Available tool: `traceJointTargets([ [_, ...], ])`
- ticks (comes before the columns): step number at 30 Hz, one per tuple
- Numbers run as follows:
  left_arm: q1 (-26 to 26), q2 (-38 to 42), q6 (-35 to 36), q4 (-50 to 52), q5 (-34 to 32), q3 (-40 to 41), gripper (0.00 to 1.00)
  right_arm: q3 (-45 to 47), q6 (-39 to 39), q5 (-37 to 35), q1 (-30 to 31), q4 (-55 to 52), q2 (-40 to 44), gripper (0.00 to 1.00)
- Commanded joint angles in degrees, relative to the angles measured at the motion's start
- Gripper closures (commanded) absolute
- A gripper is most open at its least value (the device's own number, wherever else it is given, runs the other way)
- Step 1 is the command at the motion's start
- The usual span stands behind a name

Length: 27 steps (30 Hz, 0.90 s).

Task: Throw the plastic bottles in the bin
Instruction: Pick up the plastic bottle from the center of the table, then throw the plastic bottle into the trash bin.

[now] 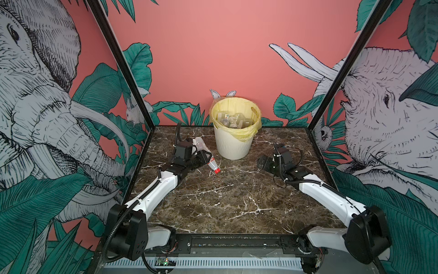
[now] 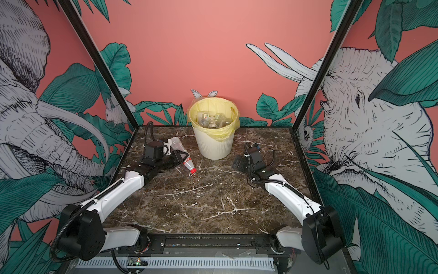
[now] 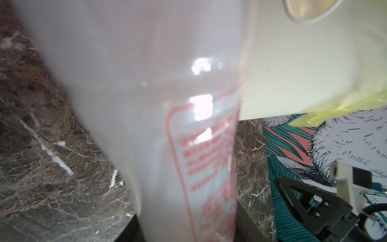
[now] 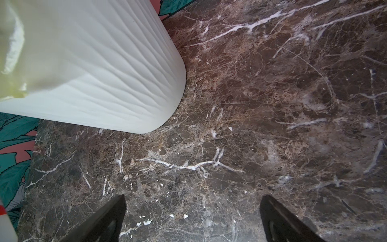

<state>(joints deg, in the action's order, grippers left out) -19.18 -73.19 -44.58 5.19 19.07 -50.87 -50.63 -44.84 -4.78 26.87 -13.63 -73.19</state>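
**Inspector:** Report the left side of the bin (image 1: 233, 147) first.

**Assessor:** The left gripper (image 1: 206, 156) is clamped around the middle of a red-capped bottle (image 1: 212, 164). The bottle is clear plastic with red printing and sits just left of the bin's base. It lies tilted, with its base end toward the back wall and its cap pointing down toward the front. I cannot tell whether the cap touches the marble tabletop (image 1: 225, 201). In the left wrist view the bottle (image 3: 159, 125) fills most of the picture, with the bin's wall (image 3: 303, 69) close behind it.

**Inspector:** And the bin itself?

**Assessor:** It stands upright at the back centre of the tabletop, lined with a yellow bag (image 1: 248, 134). Several discarded bottles (image 1: 231, 121) lie inside, seen in both top views (image 2: 211, 121).

**Inspector:** Right of the bin?

**Assessor:** The right gripper (image 1: 260, 163) hangs low over bare marble, near the bin's base but apart from it. Its jaws are spread wide with nothing between them, as the right wrist view (image 4: 193, 197) confirms.
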Motion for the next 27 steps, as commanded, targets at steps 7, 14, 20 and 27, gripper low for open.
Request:
traceJointTargets([
  [7,3.2,6.7,1.7,-1.6,4.4,1.0,0.52,1.4,-1.0,0.3,-0.5,2.1,1.6,0.01],
  [14,4.0,9.3,0.5,-2.1,4.8,1.4,0.5,1.3,-1.3,0.9,-0.5,1.9,1.9,0.01],
  [20,4.0,3.7,0.9,4.6,7.4,-12.2,0.48,2.2,-2.2,0.9,-0.6,2.0,3.0,0.01],
  [27,1.3,-14.3,-7.6,7.2,10.4,-38.0,0.45,2.6,-2.8,0.8,-0.5,1.5,4.8,0.01],
])
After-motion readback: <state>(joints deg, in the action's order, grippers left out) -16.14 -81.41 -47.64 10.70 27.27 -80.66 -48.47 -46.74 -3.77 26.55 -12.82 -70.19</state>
